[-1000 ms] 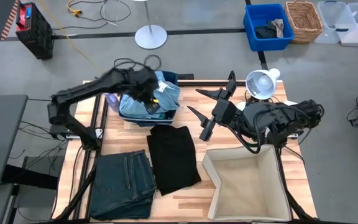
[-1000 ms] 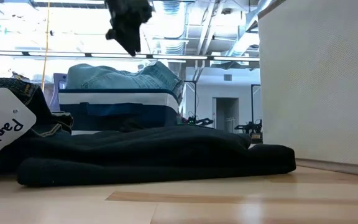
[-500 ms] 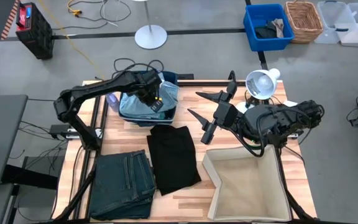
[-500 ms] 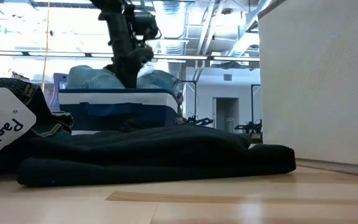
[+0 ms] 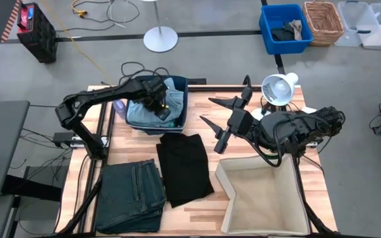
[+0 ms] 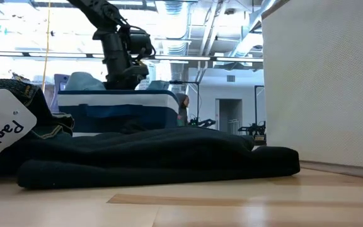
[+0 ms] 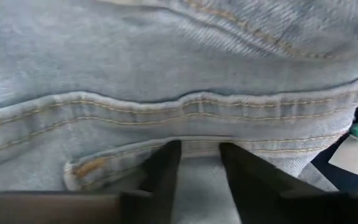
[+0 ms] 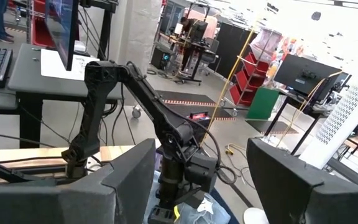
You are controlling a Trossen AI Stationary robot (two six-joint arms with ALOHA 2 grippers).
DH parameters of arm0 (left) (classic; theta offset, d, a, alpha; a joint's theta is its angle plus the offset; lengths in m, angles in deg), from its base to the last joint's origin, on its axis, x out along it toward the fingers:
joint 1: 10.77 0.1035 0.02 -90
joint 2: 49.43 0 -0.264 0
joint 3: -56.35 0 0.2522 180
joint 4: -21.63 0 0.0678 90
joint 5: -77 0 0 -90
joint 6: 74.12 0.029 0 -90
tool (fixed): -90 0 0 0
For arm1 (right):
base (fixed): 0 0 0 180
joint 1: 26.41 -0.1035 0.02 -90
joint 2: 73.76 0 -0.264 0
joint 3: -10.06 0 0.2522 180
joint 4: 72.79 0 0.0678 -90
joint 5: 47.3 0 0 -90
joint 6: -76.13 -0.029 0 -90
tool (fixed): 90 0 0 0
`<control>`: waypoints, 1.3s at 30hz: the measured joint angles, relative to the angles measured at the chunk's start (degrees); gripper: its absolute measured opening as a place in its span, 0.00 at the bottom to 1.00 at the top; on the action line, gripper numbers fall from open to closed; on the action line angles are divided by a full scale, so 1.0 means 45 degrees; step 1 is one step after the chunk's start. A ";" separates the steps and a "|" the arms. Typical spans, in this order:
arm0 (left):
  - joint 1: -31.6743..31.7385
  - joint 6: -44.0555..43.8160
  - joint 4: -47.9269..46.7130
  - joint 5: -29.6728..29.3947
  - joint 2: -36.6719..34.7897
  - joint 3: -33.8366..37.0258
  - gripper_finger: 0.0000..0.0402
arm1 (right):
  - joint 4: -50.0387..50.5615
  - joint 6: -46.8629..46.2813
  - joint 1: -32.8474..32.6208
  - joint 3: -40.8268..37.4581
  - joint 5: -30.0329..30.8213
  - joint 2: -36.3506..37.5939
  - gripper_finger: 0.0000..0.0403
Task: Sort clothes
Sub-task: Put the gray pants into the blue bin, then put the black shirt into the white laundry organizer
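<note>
Lowered since the previous frame, the left gripper [image 5: 159,106] now presses into the light blue denim piece [image 5: 147,112] inside the dark blue bin [image 6: 115,108], fingers [image 7: 161,167] slightly parted on a seam fold (grip uncertain). Right gripper [image 5: 225,114] hovers open above the bench [image 5: 204,201]. Black shirt [image 5: 184,166] and dark jeans [image 5: 132,195] lie flat.

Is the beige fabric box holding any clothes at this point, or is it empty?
Empty. In the high view the beige fabric box shows only its bare inside; the black shirt and dark jeans lie folded on the table beside it.
</note>
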 joint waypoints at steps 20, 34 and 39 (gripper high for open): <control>-0.0581 -0.0245 0.0849 0.0246 -0.4812 -0.1570 0.50 | 0.0005 0.0008 0.0024 0.0000 0.0000 0.0000 0.67; -0.3610 -0.1982 -0.1488 -0.1416 -0.8494 -0.1345 0.39 | 0.0315 0.0262 -0.1133 0.0015 -0.0894 0.1683 0.67; -0.5096 -0.2045 -0.0816 -0.1627 -0.8533 -0.0799 0.37 | 0.1576 -0.1393 -0.0858 0.0015 -0.2699 0.2302 0.67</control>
